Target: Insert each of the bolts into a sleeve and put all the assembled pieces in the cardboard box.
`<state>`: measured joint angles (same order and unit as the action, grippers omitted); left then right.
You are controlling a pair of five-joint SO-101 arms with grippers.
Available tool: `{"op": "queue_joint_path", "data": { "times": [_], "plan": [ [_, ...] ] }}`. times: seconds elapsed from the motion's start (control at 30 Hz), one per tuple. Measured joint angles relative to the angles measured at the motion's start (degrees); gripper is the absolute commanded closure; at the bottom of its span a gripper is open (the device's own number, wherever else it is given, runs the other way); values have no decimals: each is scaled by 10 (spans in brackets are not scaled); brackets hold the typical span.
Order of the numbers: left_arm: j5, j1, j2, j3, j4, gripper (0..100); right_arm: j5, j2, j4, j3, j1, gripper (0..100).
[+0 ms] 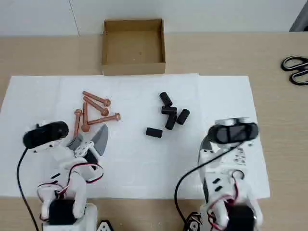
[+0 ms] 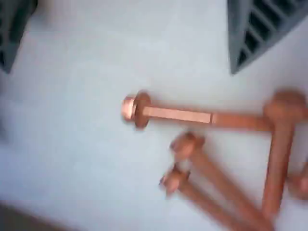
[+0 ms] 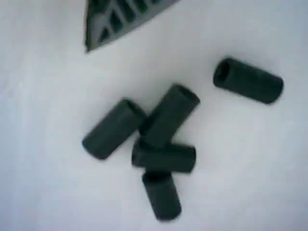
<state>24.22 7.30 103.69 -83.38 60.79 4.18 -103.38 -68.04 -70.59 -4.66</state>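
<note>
Plainly, the bolts (image 1: 96, 109) are small, stiff, copper-coloured pins with flanged heads, lying in a loose overlapping fan on the white sheet (image 1: 144, 163). I'd judge them light, hard and inclined to roll. One bolt (image 2: 192, 116) lies nearly free of the others. Its bare shank just behind the head looks the place to pinch it, across its width, so the tip stays free for entering.

The sleeves (image 1: 169, 114) are short black tubes, four in a touching heap and one sleeve (image 1: 154, 132) a little apart from it. They look rigid and smooth, so probably slippery. That loose one would best be gripped around the barrel, leaving both open ends clear.

The left pincer (image 1: 88, 139) hangs just beside the bolts, spread wide with nothing in it. The right pincer (image 3: 122, 21) hovers near the sleeves; whether it is open I cannot tell.

The cardboard box (image 1: 133, 69) sits at the far side of the surface (image 1: 48, 53), well apart from both heaps, with nothing assembled in it yet. Scissors (image 1: 294, 67) lie off at the right edge.
</note>
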Motion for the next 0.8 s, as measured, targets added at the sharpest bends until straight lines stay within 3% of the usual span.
{"op": "queue_joint_path", "data": {
  "times": [0.17,0.4,0.57,0.8],
  "plan": [
    [-114,68,0,82,-23,725,0,-1,1,131,0,774],
    [-132,131,0,211,-55,725,0,-8,99,286,-1,774],
    [-134,133,-43,287,10,725,0,16,179,299,2,774],
    [-135,133,-267,453,110,725,0,148,245,299,74,774]
  ]
}}
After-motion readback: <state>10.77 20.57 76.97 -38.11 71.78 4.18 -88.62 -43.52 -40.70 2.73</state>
